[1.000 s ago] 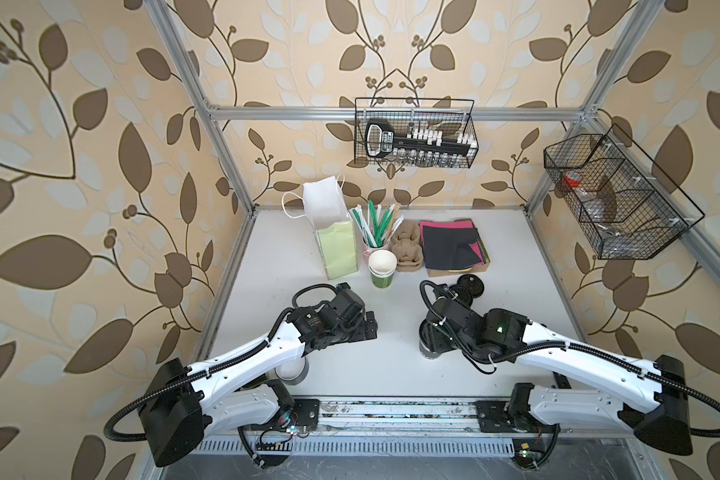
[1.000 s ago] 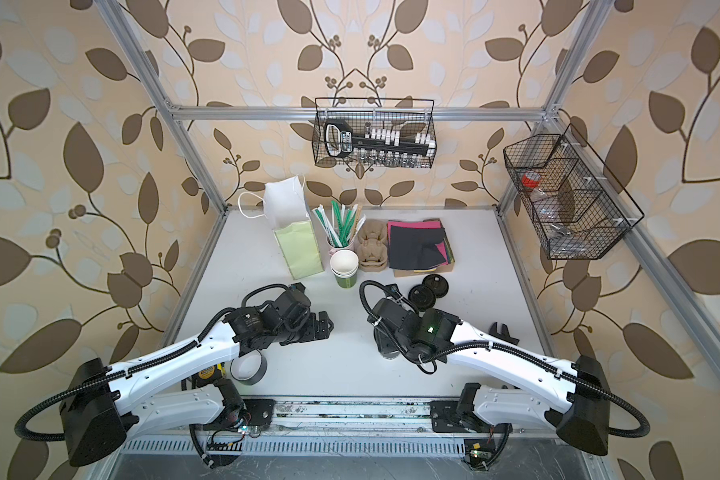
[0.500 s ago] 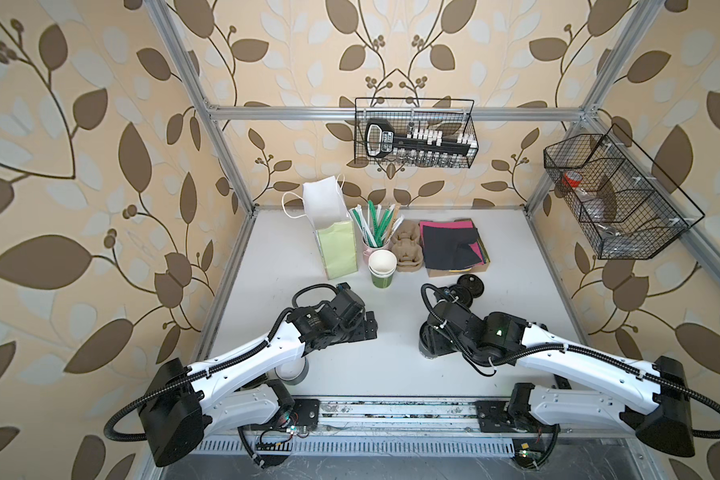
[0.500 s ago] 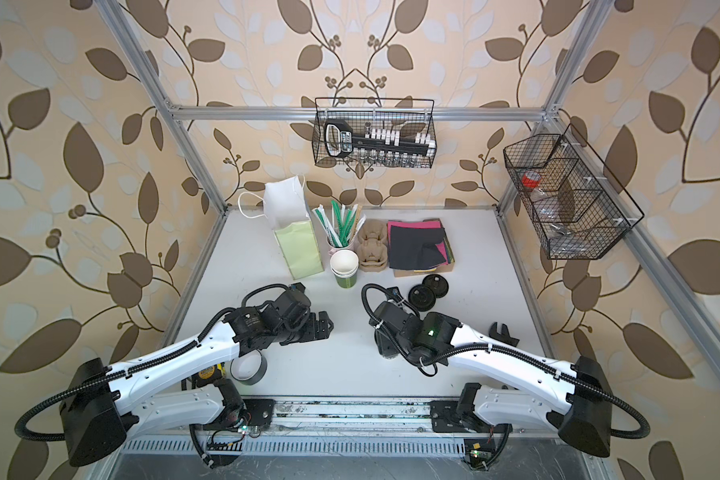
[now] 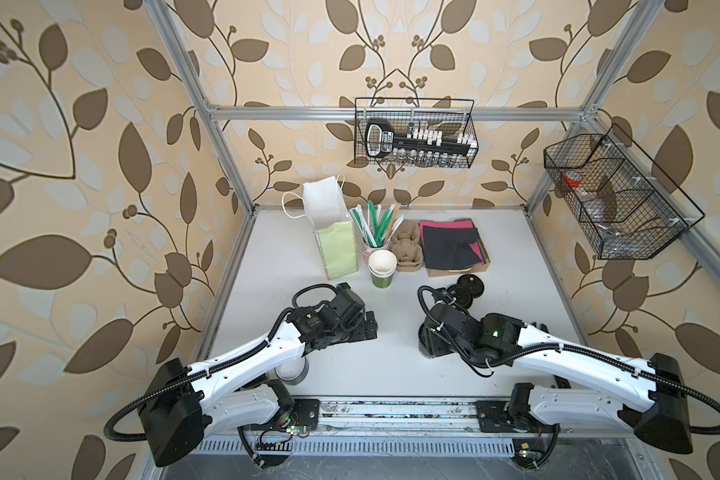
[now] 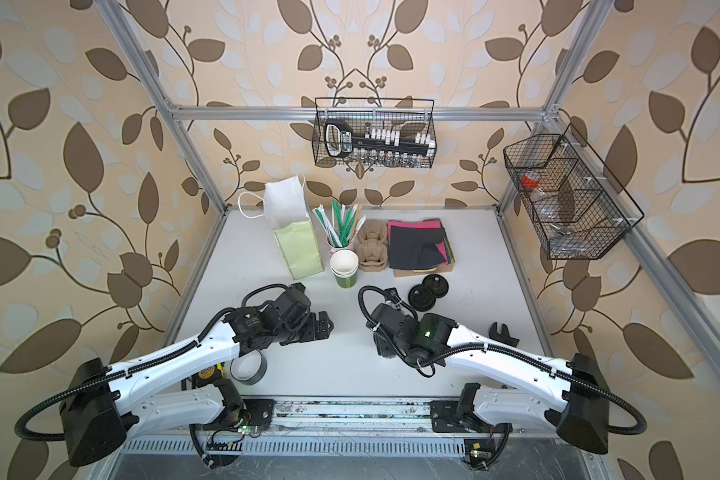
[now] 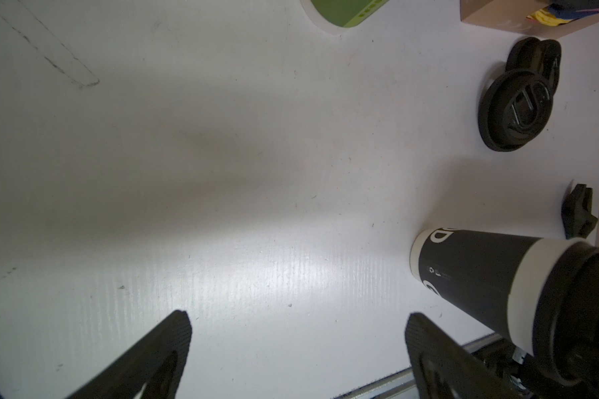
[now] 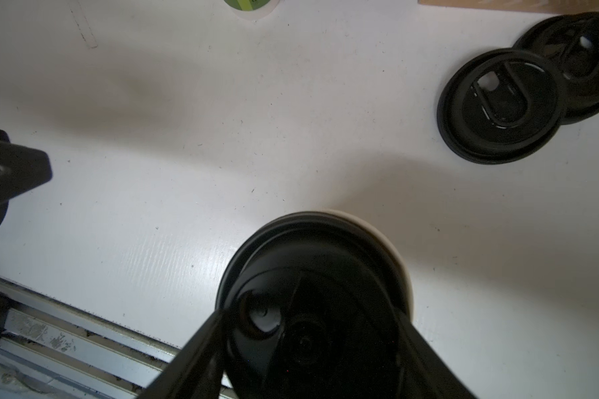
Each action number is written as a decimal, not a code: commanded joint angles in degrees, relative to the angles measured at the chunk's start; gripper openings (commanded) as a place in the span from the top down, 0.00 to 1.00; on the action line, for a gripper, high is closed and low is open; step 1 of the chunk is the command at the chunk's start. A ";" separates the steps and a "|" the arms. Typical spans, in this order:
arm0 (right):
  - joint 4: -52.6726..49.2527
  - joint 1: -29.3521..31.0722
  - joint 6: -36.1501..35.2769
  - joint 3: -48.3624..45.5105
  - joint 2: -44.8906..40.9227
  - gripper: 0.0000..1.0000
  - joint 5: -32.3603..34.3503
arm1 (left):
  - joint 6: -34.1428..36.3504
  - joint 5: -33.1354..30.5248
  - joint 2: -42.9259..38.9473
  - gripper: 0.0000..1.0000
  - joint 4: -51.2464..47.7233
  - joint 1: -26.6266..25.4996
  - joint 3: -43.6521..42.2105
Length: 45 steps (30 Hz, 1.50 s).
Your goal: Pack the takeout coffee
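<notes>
The right gripper [image 8: 312, 316] is pinched onto the lidded top of the takeout coffee [image 7: 471, 276], which is stood upright on the bench [image 7: 222, 138] near the loose black lids [image 8: 498, 107]. The left gripper [image 7: 298, 319] is held spread, farther from those lids.

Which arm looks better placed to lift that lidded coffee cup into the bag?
Right. The right tool clasps the takeout coffee at its lid, while the left tool hangs open over bare table, apart from it.
</notes>
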 commanded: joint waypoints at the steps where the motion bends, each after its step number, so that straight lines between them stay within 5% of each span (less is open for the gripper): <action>1: -0.68 0.33 2.20 -2.37 1.72 0.36 -2.25 | 1.12 0.81 -0.11 0.01 0.09 -0.31 -0.01; 30: 0.56 1.10 1.04 -9.23 8.48 0.38 -10.33 | -0.68 9.49 5.80 0.01 6.25 -0.39 1.83; 34: -4.05 0.73 0.88 -5.85 5.93 0.39 -5.30 | -0.68 11.23 7.24 0.01 7.62 -0.39 2.18; 45: -6.37 -1.68 -3.18 3.65 5.03 0.37 -4.06 | -2.28 10.25 7.04 0.01 7.35 -0.43 1.38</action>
